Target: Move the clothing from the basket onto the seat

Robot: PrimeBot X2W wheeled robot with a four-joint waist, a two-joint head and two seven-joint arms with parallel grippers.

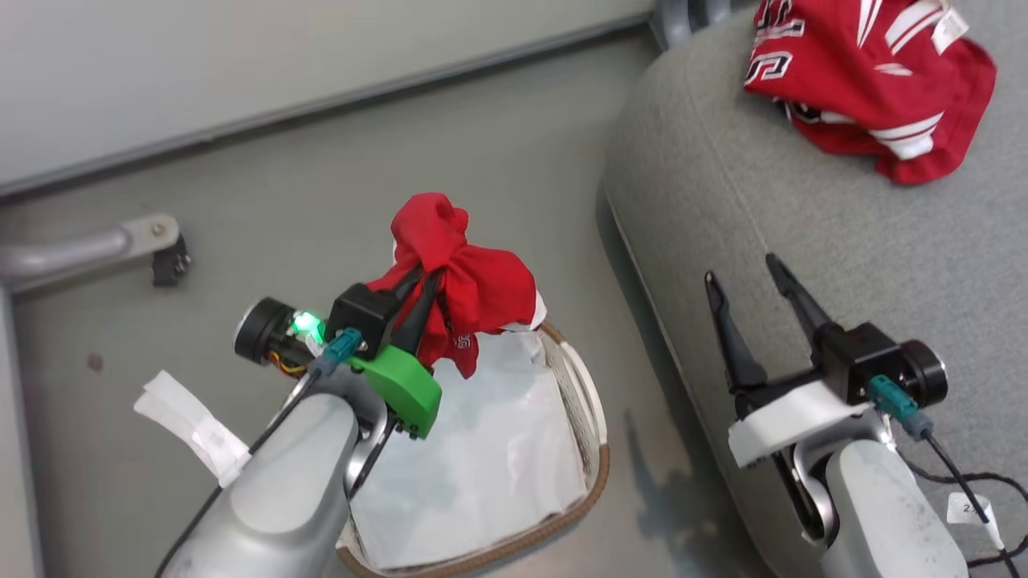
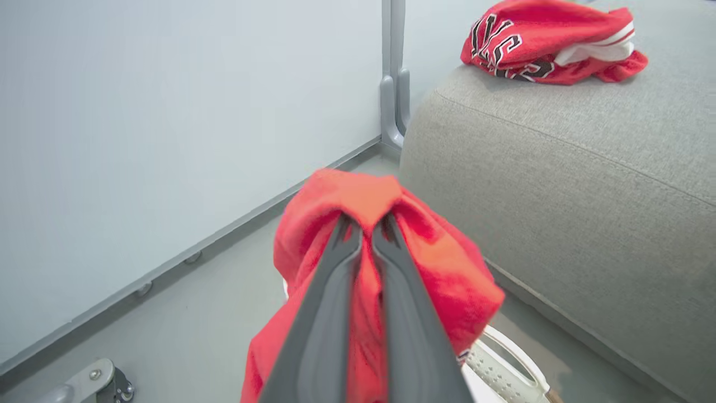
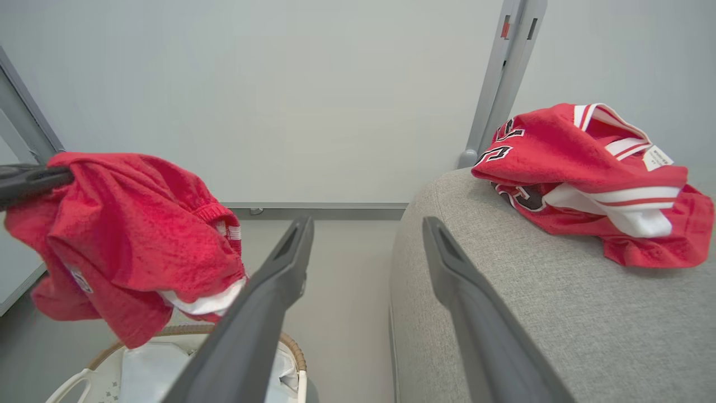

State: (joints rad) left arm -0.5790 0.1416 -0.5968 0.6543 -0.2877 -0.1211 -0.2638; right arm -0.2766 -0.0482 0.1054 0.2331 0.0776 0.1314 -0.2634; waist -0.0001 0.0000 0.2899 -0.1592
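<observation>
Count of red jerseys: two. The first jersey point(image 1: 482, 281) hangs bunched from the left gripper point(image 1: 419, 281), whose jaws are clamped tight on a fold of the cloth. It is held in the air above the far end of the basket point(image 1: 593, 449). The second jersey point(image 1: 867, 80) lies crumpled on the seat point(image 1: 803, 257), far right, with black lettering and white striped trim showing.

Count of baskets: one. It stands on the floor point(image 1: 401, 144) just left of the seat and contains its liner point(image 1: 482, 457) (white fabric, rumpled).

Count of grippers: two. The right gripper point(image 1: 741, 269) sits over the seat's near left edge, well apart from the second jersey, with its jaws spread wide and empty.
</observation>
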